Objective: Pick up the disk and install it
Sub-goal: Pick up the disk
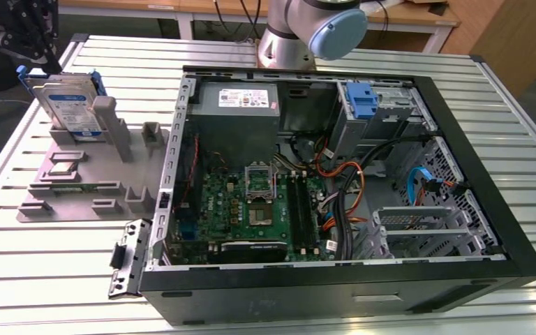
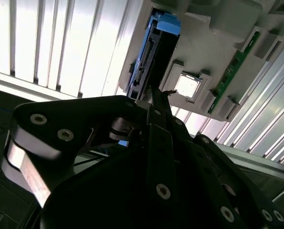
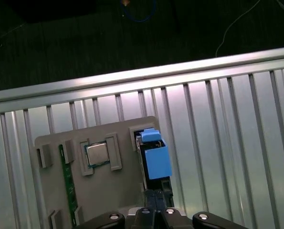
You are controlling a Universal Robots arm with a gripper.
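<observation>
So, the gripper (image 1: 35, 59) hangs in the upper left corner of the exterior view, right over the top edge of the disk (image 1: 66, 105). It's shut, and not clamped on anything. In both wrist views its tip (image 2: 156, 95) sits right at one end of the disk (image 2: 149, 57); touching or not, can't say.

The disk stands upright on its edge in a slot of the grey holder (image 1: 82, 202), label facing the camera, blue frame round it. The same holder has a square processor chip (image 3: 97, 153) and a green memory stick (image 3: 68, 188) in their own pockets near the disk's slot. The holder lies flat on the slatted metal bench (image 1: 35, 272), on the left side of the exterior view.

Just beside it, filling the middle and right, is the open computer case (image 1: 343, 296). It has the green motherboard (image 1: 249, 206) inside, the grey power supply box (image 1: 240, 99) up top and the blue latch (image 1: 363, 101) at upper right. The arm (image 1: 329, 28) rises behind the case at top centre.
</observation>
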